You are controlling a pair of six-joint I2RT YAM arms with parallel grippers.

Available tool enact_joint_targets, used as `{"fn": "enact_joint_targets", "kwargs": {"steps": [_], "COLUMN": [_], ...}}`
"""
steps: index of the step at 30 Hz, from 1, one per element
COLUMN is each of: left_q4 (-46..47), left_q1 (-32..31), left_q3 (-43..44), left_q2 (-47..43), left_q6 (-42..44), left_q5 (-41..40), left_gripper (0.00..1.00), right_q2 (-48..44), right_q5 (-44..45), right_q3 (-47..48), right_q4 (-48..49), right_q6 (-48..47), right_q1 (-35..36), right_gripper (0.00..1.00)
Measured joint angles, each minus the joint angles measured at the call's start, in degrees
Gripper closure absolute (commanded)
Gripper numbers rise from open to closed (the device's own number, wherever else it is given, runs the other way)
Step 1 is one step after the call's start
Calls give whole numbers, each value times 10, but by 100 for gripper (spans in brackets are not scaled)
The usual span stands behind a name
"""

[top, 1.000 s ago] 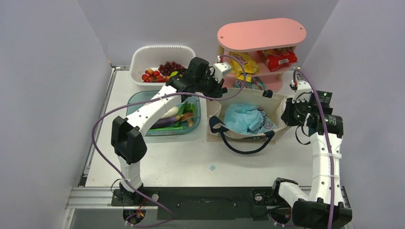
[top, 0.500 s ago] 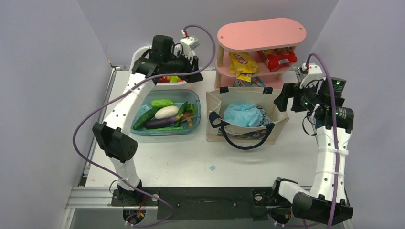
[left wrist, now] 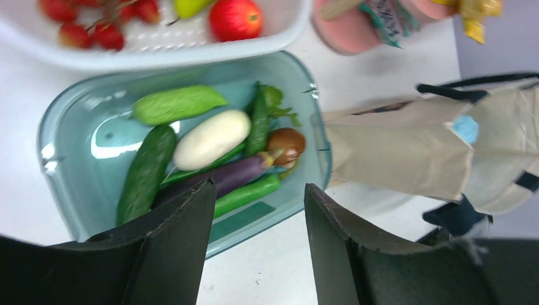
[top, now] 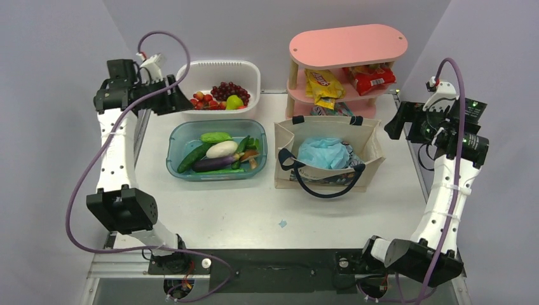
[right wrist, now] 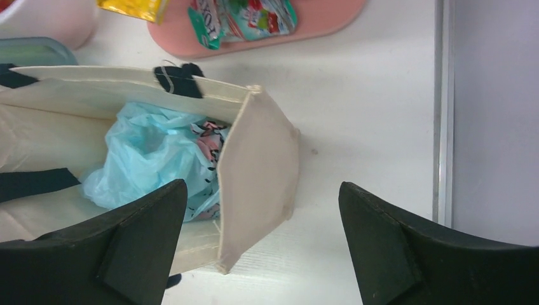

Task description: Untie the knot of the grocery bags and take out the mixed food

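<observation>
Both arms have swung out and away from the tote since the earlier frame. The left gripper (left wrist: 257, 190) is now at the upper left of the top view, by the basket (top: 216, 66). The right gripper (right wrist: 262, 187) is at the right edge, just beside the tote (right wrist: 257, 152). The left jaws are partly open and the right jaws are wide. Both hold nothing.

The blue bag (top: 324, 152) sits inside the tote, right of the middle of the top view. It looks thin, light and crinkly, so it may slip and tear if pulled hard. The knot should be a small bunched lump on top, but I cannot pick it out. I think a gentle pinch on that bunched part is the best hold. The tote is soft cloth and may fold or slide when tugged.

No food shows in the blue bag.

The tub (top: 173, 149), left of the tote, holds a white vegetable (top: 221, 149), an eggplant (top: 216, 163), a cucumber (top: 192, 157) and more greens. The basket, at the top, holds grapes (top: 225, 89), a pear (top: 234, 101) and red fruit (left wrist: 236, 18). The shelf (top: 346, 44), at the upper right, holds a yellow packet (top: 324, 82), a red packet (top: 372, 77) and a teal packet (right wrist: 245, 16).
</observation>
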Motion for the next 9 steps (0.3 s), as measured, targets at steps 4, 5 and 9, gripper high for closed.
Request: {"fn": "enact_joint_targets", "kwargs": {"steps": [4, 5, 9], "left_q4": [-8, -8, -3], "left_q1": [66, 74, 76], "left_q3": [-91, -117, -190], "left_q2": [-38, -50, -96], "left_q6": [1, 2, 2], "left_q5": [-20, -30, -59], "left_gripper": [48, 48, 48], "right_q2": [28, 33, 39], "right_q5": [8, 12, 26], "right_q3": [-10, -14, -28], "right_q4": [-13, -14, -21], "right_q6": [-11, -14, -26], "right_q1": [-11, -12, -12], "right_gripper": [16, 16, 16]}}
